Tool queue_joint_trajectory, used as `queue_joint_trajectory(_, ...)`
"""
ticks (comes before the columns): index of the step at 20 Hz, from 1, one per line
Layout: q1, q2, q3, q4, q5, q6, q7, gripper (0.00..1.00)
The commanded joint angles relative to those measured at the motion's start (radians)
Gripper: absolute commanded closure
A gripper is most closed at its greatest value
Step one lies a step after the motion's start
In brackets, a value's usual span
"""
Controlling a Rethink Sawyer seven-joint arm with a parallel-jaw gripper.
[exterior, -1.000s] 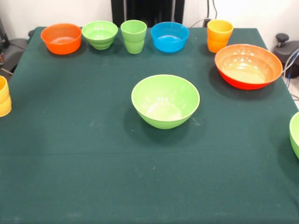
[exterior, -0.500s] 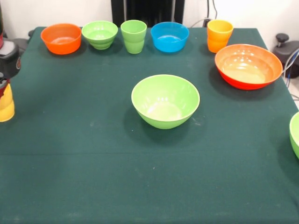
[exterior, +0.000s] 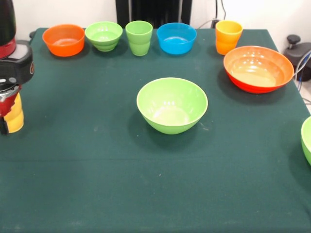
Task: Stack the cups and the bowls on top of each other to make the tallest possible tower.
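My gripper (exterior: pixel 10 121) is at the table's left edge, closed around a yellow cup (exterior: pixel 15 116); a black finger (exterior: pixel 3 125) shows on the cup's left side. A large light green bowl (exterior: pixel 172 104) sits mid-table. Along the far edge stand a small orange bowl (exterior: pixel 63 40), a small green bowl (exterior: pixel 104 35), a green cup (exterior: pixel 139 37), a blue bowl (exterior: pixel 176 38) and an orange-yellow cup (exterior: pixel 228 36). A large orange-red bowl (exterior: pixel 258 68) lies at the right. Another green bowl (exterior: pixel 307 140) is cut off by the right edge.
The dark green tablecloth (exterior: pixel 97 170) covers the whole table. Beyond its far right corner sit a black knob (exterior: pixel 293 40) and some cables. The arm's red and black body (exterior: pixel 9 43) rises above the gripper at the left edge.
The arm has come in from the left edge onto the yellow cup. Cup and gripper have shifted together rightward and toward the near side.
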Motion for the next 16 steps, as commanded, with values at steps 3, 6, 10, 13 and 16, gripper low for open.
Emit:
queue_joint_trajectory(3,0.057,0.005,0.022,0.027,0.055,0.140,0.140,0.00)
queue_joint_trajectory(6,0.085,-0.010,0.008,0.053,0.088,0.144,0.178,0.00)
queue_joint_trajectory(10,0.127,-0.020,-0.027,0.062,0.119,0.161,0.224,0.00)
queue_joint_trajectory(13,0.141,-0.012,-0.039,0.062,0.143,0.160,0.227,0.00)
queue_joint_trajectory(16,0.144,-0.002,-0.040,0.065,0.165,0.149,0.213,0.00)
